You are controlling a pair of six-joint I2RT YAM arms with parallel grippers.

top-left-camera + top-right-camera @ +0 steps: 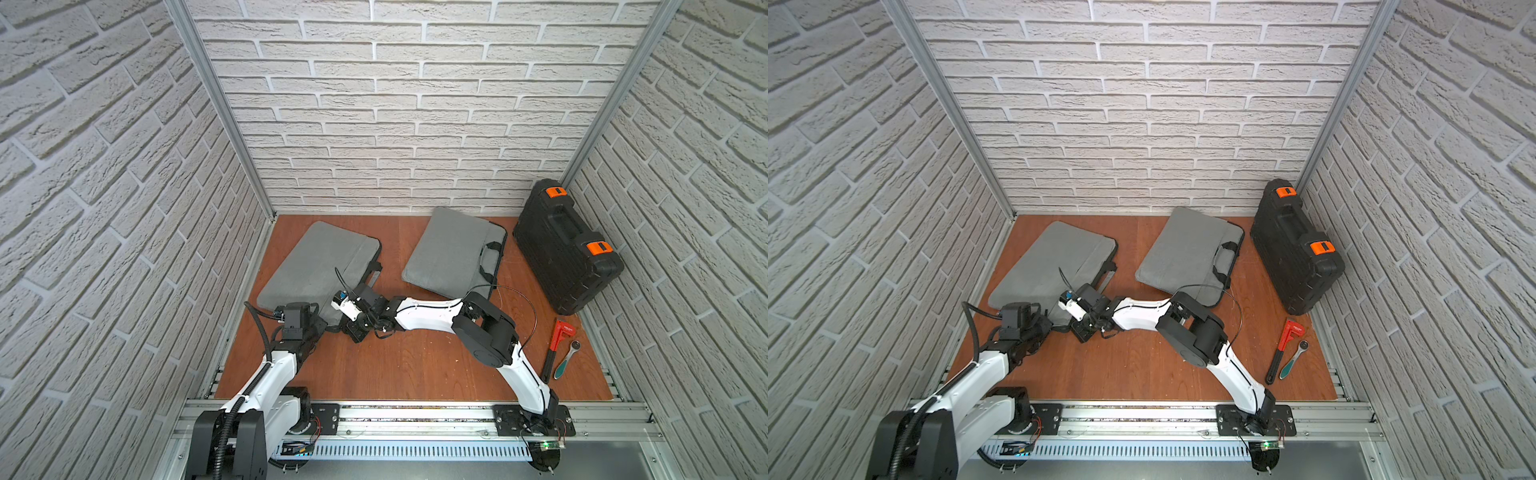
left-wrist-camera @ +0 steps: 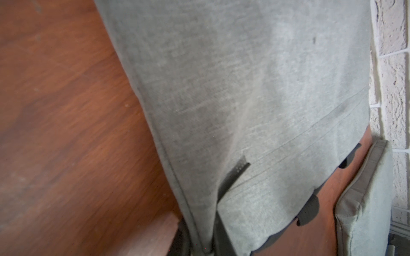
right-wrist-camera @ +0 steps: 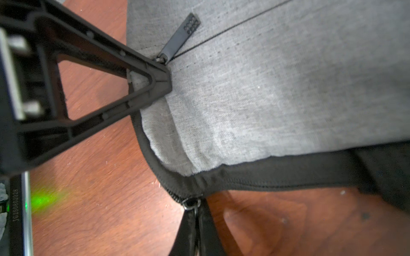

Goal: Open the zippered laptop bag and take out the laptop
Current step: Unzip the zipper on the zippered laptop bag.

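While the right gripper [image 3: 196, 219] is closed tight on the zipper pull [image 3: 191, 203] at a corner of the laptop bag [image 1: 320, 262], the left gripper [image 3: 158, 82] sets its tip on the grey cloth of that same corner, just beside a front-pocket tab [image 3: 182, 36]. Whether its jaws clamp the bag's edge I cannot tell. The bag lies flat on the wooden table [image 1: 415, 365]. A second grey bag [image 1: 449, 253] lies beside it, apart, with a black tool case [image 1: 565, 249] beyond that.
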